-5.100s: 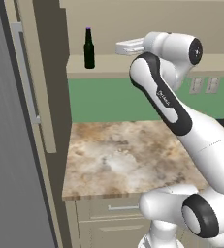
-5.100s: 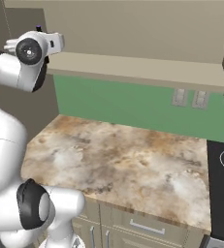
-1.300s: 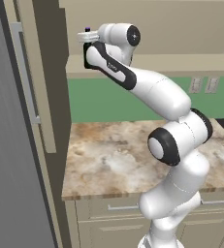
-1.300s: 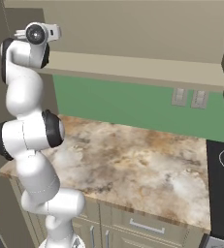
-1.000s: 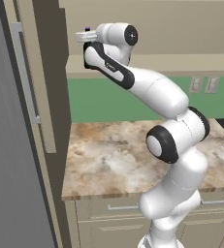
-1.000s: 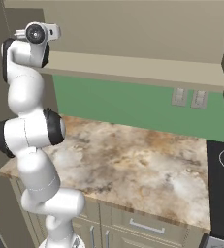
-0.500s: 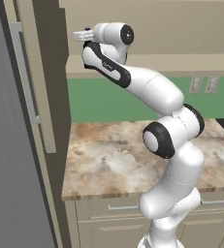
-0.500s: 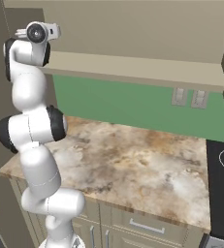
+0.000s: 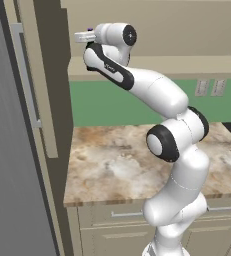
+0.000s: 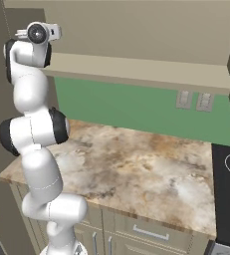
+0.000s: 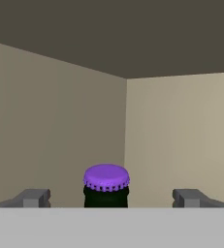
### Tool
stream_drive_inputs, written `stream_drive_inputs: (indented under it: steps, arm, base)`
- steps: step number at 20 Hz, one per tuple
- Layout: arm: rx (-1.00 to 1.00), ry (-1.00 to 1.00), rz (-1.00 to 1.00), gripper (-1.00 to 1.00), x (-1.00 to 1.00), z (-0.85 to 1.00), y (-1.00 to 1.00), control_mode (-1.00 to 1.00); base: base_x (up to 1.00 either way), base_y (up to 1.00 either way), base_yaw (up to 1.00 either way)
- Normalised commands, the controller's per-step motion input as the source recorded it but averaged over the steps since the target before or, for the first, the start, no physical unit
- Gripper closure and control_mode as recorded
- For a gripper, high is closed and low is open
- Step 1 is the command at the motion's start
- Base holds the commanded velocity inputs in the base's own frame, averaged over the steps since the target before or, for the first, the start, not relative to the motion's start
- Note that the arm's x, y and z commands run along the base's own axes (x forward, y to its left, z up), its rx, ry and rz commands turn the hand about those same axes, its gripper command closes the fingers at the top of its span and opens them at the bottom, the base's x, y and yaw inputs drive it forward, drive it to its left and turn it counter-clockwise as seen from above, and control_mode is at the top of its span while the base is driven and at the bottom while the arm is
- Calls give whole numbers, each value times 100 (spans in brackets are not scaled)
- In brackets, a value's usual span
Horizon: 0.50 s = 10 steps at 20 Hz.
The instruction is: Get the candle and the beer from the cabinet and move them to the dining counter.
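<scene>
Pincer spread wide inside the cabinet, the beer (purple cap showing) sitting between its fingertips, ungripped

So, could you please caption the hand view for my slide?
Open gripper lined up on the beer, purple cap between its fingertips, inside the cabinet.

No readable text, label, brand, number or sign appears anywhere. A faint dark mark on the arm is too small to make out.
</scene>
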Motion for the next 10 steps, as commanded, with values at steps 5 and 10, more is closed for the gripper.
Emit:
stream_drive_inputs:
  steps: [5,10]
  arm:
    - [0,0,0,-100,0,0,0,-100]
    - [0,0,0,-100,0,0,0,-100]
  base:
    - [0,0,0]
    - [0,0,0]
